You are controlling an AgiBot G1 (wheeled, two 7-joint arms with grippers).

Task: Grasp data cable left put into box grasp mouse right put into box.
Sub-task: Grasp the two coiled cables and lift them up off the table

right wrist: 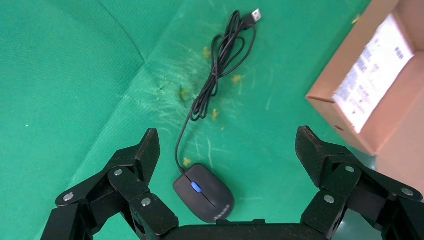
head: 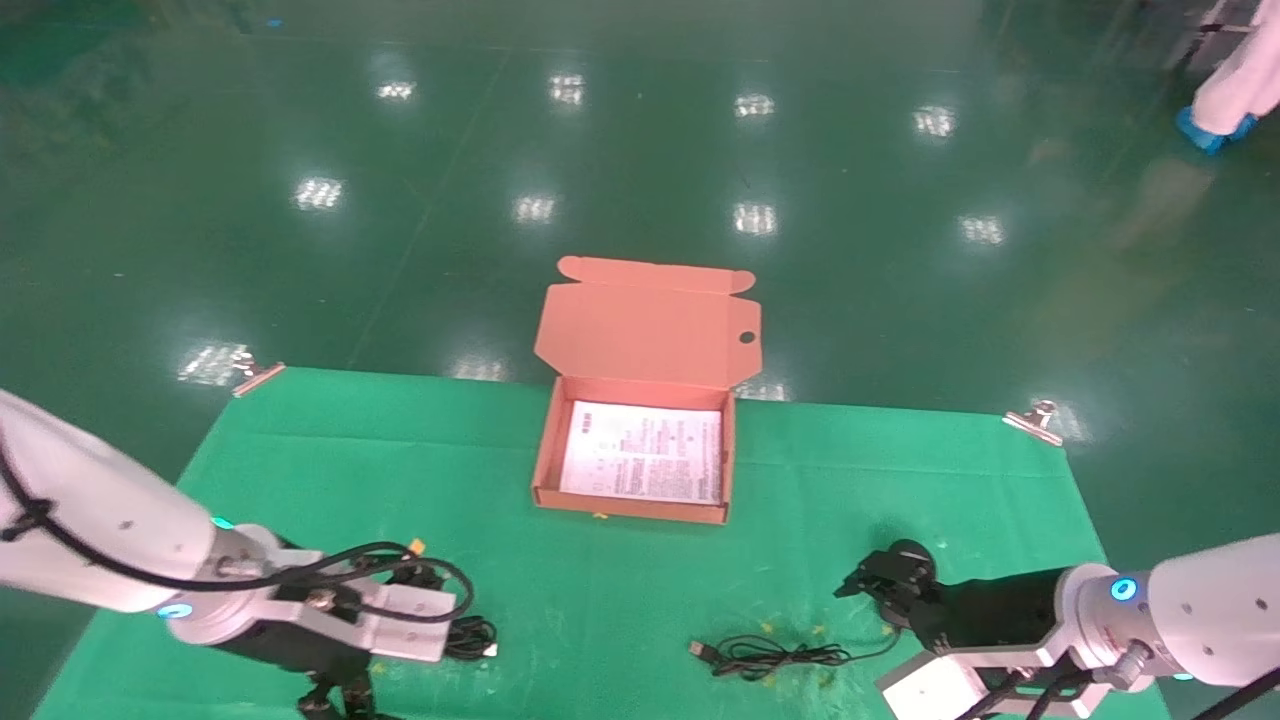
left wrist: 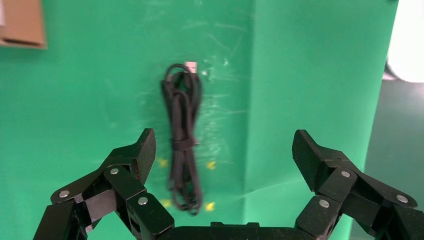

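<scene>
The data cable (left wrist: 182, 135), a black coiled bundle with a silver plug, lies on the green cloth; in the head view (head: 472, 637) the left arm partly hides it. My left gripper (left wrist: 225, 145) is open and empty above it, with the bundle near one finger. The mouse (right wrist: 205, 192), black with a blue scroll wheel, lies between the open fingers of my right gripper (right wrist: 227, 145), closer to one finger and untouched. Its cord (right wrist: 220, 65) trails away, also visible in the head view (head: 770, 657). The box (head: 545, 450) stands open at the centre back, holding a white printed sheet (head: 645, 452).
The green cloth (head: 620, 590) covers the table and is held by metal clips at the far corners (head: 258, 377) (head: 1035, 422). The box lid (head: 650, 325) stands up behind the box. A person in white (head: 1235, 80) stands at the far right on the floor.
</scene>
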